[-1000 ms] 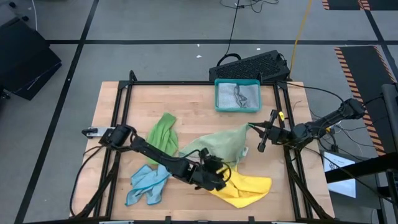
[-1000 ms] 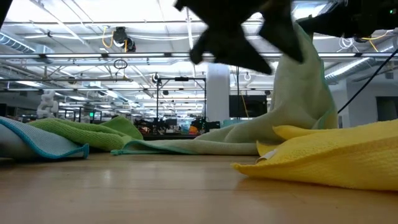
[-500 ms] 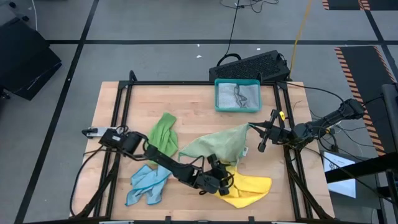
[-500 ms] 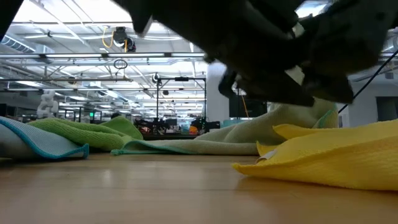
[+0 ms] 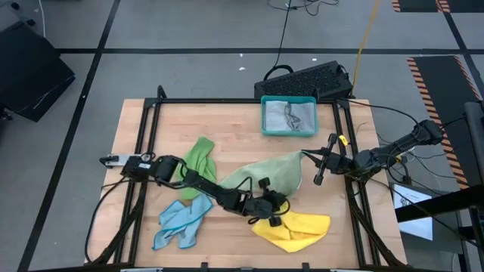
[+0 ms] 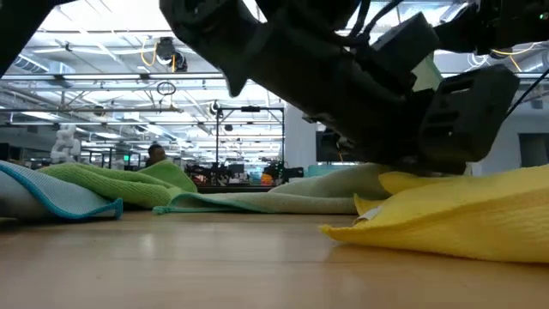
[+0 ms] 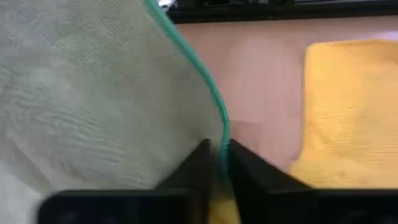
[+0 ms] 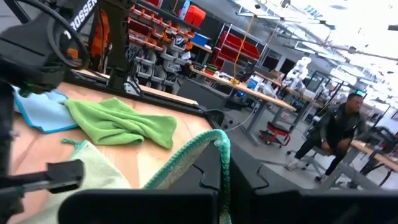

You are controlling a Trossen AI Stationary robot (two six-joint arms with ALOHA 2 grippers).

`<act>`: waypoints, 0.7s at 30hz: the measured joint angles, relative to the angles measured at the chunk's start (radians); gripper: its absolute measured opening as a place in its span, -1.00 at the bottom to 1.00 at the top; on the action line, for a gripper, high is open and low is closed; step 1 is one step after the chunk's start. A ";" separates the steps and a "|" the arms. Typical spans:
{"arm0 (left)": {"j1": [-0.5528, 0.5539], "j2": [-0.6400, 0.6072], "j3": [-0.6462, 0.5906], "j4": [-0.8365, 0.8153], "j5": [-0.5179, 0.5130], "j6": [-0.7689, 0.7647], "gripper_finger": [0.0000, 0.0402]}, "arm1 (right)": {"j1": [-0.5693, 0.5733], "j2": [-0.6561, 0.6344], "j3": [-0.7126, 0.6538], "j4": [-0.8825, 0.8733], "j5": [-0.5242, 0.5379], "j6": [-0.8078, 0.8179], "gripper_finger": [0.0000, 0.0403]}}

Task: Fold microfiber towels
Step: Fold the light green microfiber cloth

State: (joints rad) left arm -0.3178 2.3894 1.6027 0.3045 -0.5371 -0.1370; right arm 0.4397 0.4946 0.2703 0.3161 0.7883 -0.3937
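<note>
The left arm lies low and long across the wooden tabletop (image 5: 234,128). Its hand (image 5: 274,209) pinches the green-trimmed edge of the soft pale green cloth (image 5: 265,175), just beside the yellow cloth (image 5: 299,230). The right arm reaches in from the side, and its hand (image 5: 308,156) is clamped on the far corner of that cloth, held up.

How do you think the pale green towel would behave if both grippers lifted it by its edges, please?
The pale green towel would probably sag: it already drapes loosely from the right gripper, which holds one corner. It looks thin and light, with its teal hem pinched in the left gripper. It may drag across the yellow towel beside it.
</note>
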 joint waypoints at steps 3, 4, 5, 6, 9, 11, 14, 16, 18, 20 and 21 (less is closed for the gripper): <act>0.007 -0.011 0.000 -0.049 -0.006 0.053 -0.94 | 0.001 0.000 0.000 -0.021 -0.001 0.050 -1.00; 0.006 -0.022 -0.001 -0.081 -0.023 0.086 -0.93 | 0.001 0.000 0.000 -0.036 -0.002 0.077 -1.00; 0.003 -0.042 -0.001 -0.110 -0.041 0.116 -0.93 | 0.001 0.000 0.000 -0.053 -0.003 0.104 -1.00; 0.001 -0.066 -0.001 -0.156 -0.059 0.144 -0.94 | 0.001 0.000 0.000 -0.074 -0.003 0.136 -1.00; 0.000 -0.152 0.000 -0.302 -0.085 0.193 -0.97 | 0.003 0.000 0.000 -0.141 -0.009 0.245 -1.00; 0.005 -0.202 0.001 -0.383 -0.099 0.213 -0.96 | 0.007 0.003 0.000 -0.191 -0.039 0.324 -1.00; 0.019 -0.267 0.000 -0.479 -0.125 0.258 -0.95 | 0.013 0.011 0.000 -0.234 -0.115 0.439 -1.00; 0.038 -0.300 0.001 -0.538 -0.144 0.267 -0.97 | 0.014 0.025 0.000 -0.241 -0.171 0.496 -1.00; 0.066 -0.314 0.002 -0.581 -0.151 0.215 -0.98 | 0.014 0.037 -0.003 -0.237 -0.220 0.552 -1.00; 0.093 -0.312 0.001 -0.616 -0.122 0.112 -0.95 | 0.014 0.053 -0.010 -0.239 -0.241 0.604 -1.00; 0.104 -0.309 0.000 -0.630 -0.079 0.063 -0.90 | 0.014 0.060 -0.015 -0.236 -0.241 0.623 -1.00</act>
State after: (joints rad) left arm -0.2136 2.0799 1.6026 -0.3253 -0.6162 -0.0735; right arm 0.4538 0.5542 0.2555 0.0803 0.5476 0.2297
